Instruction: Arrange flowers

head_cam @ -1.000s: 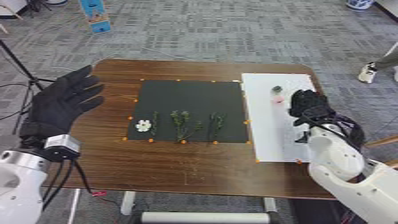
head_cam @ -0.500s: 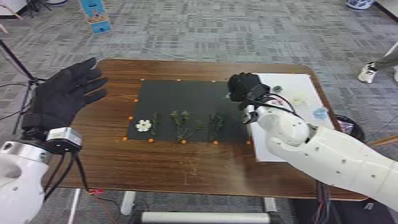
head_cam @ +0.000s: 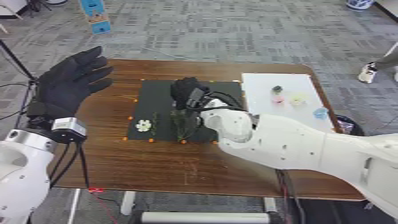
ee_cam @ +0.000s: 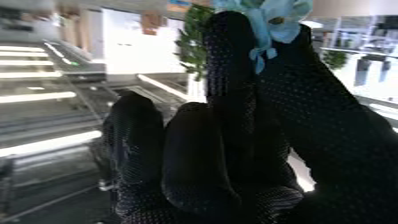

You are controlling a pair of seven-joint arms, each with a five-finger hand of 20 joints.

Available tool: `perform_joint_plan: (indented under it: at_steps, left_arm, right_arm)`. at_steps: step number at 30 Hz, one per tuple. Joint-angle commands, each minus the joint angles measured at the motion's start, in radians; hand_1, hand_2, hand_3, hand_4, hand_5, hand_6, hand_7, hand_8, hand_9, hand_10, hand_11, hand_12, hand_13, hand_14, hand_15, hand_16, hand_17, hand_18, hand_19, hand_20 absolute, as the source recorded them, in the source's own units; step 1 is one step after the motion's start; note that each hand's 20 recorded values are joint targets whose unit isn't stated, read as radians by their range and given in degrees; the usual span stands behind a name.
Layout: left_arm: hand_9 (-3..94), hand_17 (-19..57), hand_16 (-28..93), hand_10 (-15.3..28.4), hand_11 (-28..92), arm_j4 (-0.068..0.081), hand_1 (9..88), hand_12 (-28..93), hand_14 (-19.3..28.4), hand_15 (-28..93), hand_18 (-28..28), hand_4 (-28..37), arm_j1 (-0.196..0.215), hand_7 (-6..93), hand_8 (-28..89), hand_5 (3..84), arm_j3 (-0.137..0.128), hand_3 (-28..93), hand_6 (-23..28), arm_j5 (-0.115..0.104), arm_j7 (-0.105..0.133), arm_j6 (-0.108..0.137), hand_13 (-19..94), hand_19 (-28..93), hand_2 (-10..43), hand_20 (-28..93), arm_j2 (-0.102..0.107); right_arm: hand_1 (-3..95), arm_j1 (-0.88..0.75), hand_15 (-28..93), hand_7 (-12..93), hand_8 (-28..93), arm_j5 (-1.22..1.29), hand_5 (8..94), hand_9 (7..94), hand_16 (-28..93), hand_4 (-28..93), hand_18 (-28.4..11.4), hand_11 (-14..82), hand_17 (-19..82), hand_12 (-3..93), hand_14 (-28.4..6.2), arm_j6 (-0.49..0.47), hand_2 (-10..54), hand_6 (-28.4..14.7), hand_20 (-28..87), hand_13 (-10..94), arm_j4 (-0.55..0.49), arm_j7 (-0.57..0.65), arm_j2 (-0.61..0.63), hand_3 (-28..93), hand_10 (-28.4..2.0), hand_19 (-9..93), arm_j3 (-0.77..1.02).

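My left hand (head_cam: pixel 67 85) is over the table's left edge with its fingers straight. My right hand (head_cam: pixel 186 93) is above the upper middle of the black mat (head_cam: pixel 151 92) in the head view. Seen from the right wrist, that right hand (ee_cam: pixel 258 95) holds nothing, with a pale blue flower (ee_cam: pixel 282 21) in view beyond the fingertips. On the mat's lower left lies a white flower (head_cam: pixel 143 125), beside a thin green stem (head_cam: pixel 155 125). Leafy green stems (head_cam: pixel 182 125) lie right of these, partly hidden by my right hand and arm.
On the white sheet (head_cam: pixel 266 85) at the right lie a dark green piece (head_cam: pixel 277 89), a pink flower (head_cam: pixel 278 99), a pale yellow flower (head_cam: pixel 298 100) and a light blue flower (head_cam: pixel 321 113). Small orange markers dot the mat's edges. My right forearm spans the table's lower right.
From the white sheet, my right hand has swung left across the table to a place over the black mat. My left hand has shifted slightly upward and to the right.
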Motion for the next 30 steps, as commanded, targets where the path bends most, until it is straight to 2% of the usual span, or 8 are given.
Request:
perform_joint_plan:
  at_steps: [1, 7, 13, 21, 30]
  left_arm:
    - [31.3, -8.3, 1, 13.3, 25, -0.005, 23.4, 18, 15.0, 31, 23.1, -28.3, -0.019, 20.1, -10, 33.5, 0.010, 71, 3.7, 0.006, 0.023, 0.000, 26, 47, -2.7, 10, 0.018]
    - [31.7, -8.1, 0, 13.3, 25, 0.006, 23.3, 18, 15.1, 31, 23.2, -28.3, -0.065, 20.3, -10, 34.2, 0.051, 72, 3.9, 0.006, 0.021, -0.022, 26, 47, -2.8, 10, 0.029]
    - [31.8, -8.1, 0, 13.4, 25, 0.016, 23.2, 17, 15.3, 32, 23.2, -28.3, -0.109, 20.4, -10, 34.4, 0.086, 71, 3.9, 0.007, 0.032, -0.034, 26, 48, -2.8, 10, 0.037]
    - [32.0, -8.0, 0, 13.4, 25, 0.044, 23.1, 17, 15.3, 32, 23.2, -28.3, -0.185, 20.4, -10, 34.5, 0.146, 71, 4.0, 0.005, 0.028, -0.051, 26, 48, -2.8, 10, 0.043]
    - [32.0, -8.1, 0, 13.4, 25, 0.054, 23.2, 17, 15.3, 32, 23.2, -28.3, -0.211, 20.2, -10, 34.4, 0.168, 71, 3.9, 0.001, 0.029, -0.058, 26, 48, -2.8, 10, 0.045]
  right_arm:
    - [52.5, 0.072, 88, 41, 4, 0.010, 75.6, 86.4, 37, -28, -18.9, 20.2, 53, 48.0, -1.1, 0.050, -9.5, 3.3, 70, 82, 0.061, -0.002, -0.108, 80, -3.5, 93, -0.033]
    - [52.8, 0.075, 88, 41, 3, 0.009, 75.6, 86.9, 37, -28, -18.9, 19.1, 53, 47.6, -1.1, 0.056, -9.5, 3.7, 70, 82, 0.139, 0.002, -0.176, 79, -3.6, 93, -0.046]
    - [53.3, 0.093, 88, 40, 0, 0.020, 76.7, 87.8, 37, -28, -18.9, 16.9, 53, 46.3, -1.0, 0.076, -9.5, 4.2, 71, 82, 0.196, 0.020, -0.226, 78, -3.6, 93, -0.089]
    - [53.5, 0.080, 88, 39, -1, 0.001, 77.2, 88.9, 37, -28, -18.8, 14.3, 54, 45.0, -0.9, 0.134, -9.5, 4.8, 71, 83, 0.266, 0.056, -0.278, 77, -4.1, 93, -0.131]
    - [53.3, 0.084, 88, 38, -2, 0.006, 77.7, 89.9, 37, -28, -18.7, 12.1, 55, 43.8, -0.9, 0.135, -9.5, 5.2, 71, 83, 0.273, 0.082, -0.301, 77, -3.9, 93, -0.179]
